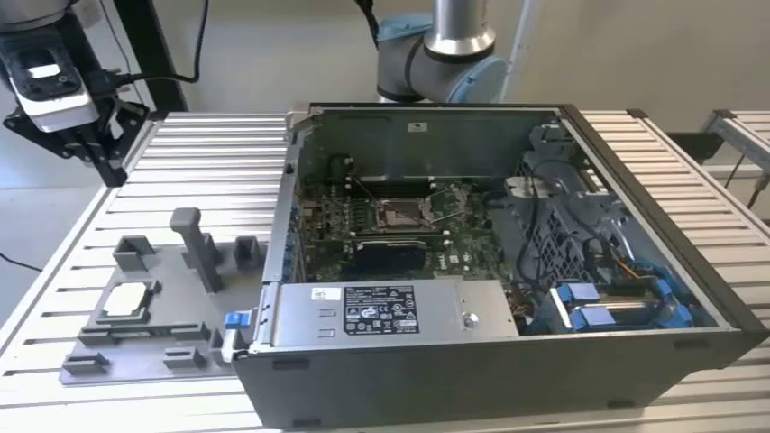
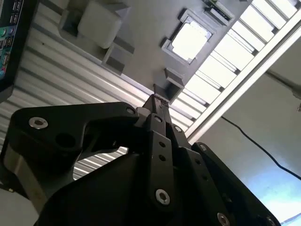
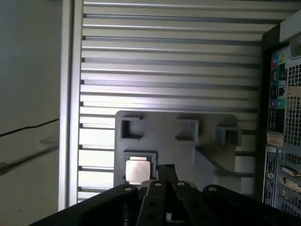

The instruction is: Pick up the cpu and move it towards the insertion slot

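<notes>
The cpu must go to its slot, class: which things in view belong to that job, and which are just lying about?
Job: cpu, insertion slot, claw.
Lying about: grey tray, computer case, slatted table.

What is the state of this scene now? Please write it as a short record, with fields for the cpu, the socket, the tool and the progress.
cpu: lies flat in a recess of the grey moulded tray, not held
insertion slot: on the green board inside the open computer case, to the exterior view's right of the tray
tool: shut, holds nothing, raised above the tray, apart from the cpu
progress: cpu not yet picked up
</notes>
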Robot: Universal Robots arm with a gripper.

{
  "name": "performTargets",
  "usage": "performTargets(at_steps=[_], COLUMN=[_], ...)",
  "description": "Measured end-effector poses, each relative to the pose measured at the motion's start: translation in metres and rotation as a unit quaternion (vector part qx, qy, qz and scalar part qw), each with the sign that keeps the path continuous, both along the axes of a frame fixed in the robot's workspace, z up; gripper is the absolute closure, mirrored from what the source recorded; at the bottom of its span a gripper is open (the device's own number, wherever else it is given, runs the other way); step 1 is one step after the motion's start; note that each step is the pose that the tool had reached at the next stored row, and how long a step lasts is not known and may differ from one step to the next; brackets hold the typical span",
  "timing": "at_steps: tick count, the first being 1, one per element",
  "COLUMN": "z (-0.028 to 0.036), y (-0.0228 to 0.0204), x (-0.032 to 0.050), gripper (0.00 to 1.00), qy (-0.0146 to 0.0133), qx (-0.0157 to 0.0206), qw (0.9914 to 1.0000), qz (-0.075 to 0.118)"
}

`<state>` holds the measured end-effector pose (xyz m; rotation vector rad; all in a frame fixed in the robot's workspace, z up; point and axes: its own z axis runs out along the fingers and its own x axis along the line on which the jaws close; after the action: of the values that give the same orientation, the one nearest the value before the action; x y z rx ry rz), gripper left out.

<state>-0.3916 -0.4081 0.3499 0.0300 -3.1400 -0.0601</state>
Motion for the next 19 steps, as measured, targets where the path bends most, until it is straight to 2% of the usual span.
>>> performTargets(at_steps=[5,9,14,19], z=[-0.0009,-0.0029,-0.0071,-0.0080], y=[-0.0142,-0.0214,-0.0228,-0.0235], x=[-0.0092,-0.0146,-0.0195,-0.0243], gripper=[1.00,1.00,1.00,1.00], qy=[0.0000,0.0000,-0.0001,-0.0001], qx=[0.0004,0.0003,0.0004,0.0004], qw=[1.00000,1.00000,1.00000,1.00000], qz=[0.000,0.000,0.000,0.000])
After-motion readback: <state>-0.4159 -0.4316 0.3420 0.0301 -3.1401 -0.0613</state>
